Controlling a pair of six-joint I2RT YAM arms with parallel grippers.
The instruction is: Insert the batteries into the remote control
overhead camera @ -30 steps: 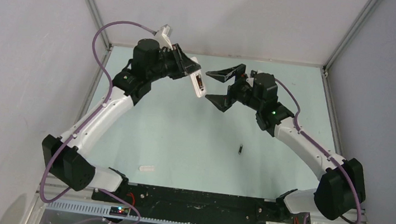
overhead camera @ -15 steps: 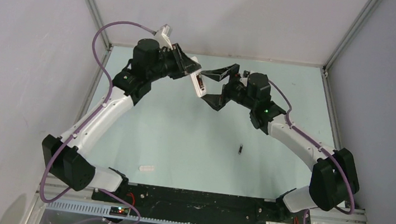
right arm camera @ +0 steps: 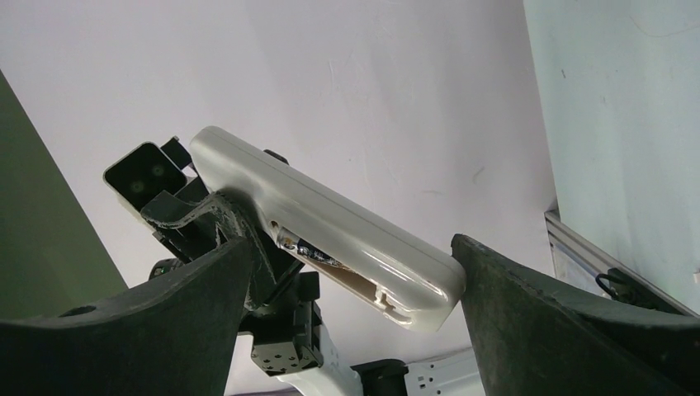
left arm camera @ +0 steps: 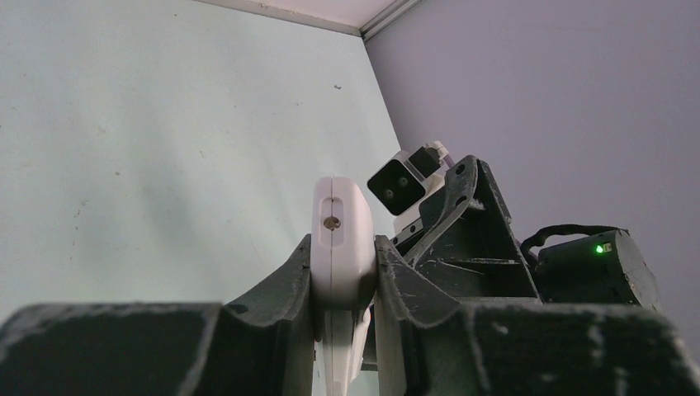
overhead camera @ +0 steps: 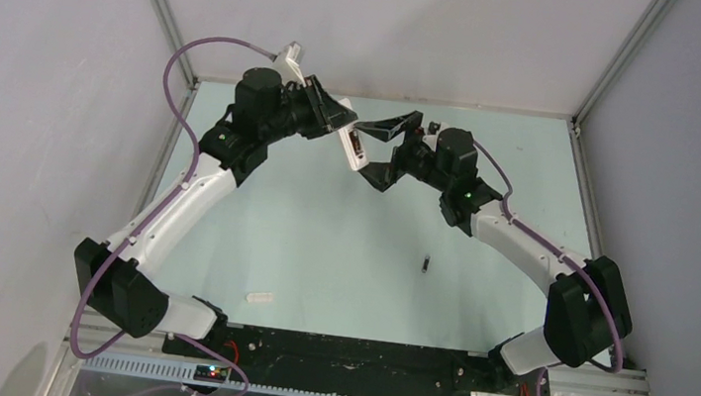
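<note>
Right claw [overhead camera: 368, 152] has moved in, wide open, straddling the remote [right arm camera: 330, 219] | left claw [left arm camera: 342, 252] grips it aloft over far bench [overhead camera: 321, 245] | we spot one battery [overhead camera: 426, 263] loose on bench, so a regrasp looks next

No text or label can be read.

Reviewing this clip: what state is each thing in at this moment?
remote control: held aloft, battery recess uncovered.
left gripper: jaws shut on remote control.
right gripper: jaws open, either side of the remote control's free end.
battery: loose on table.
cover strip: off, lying on table.
</note>
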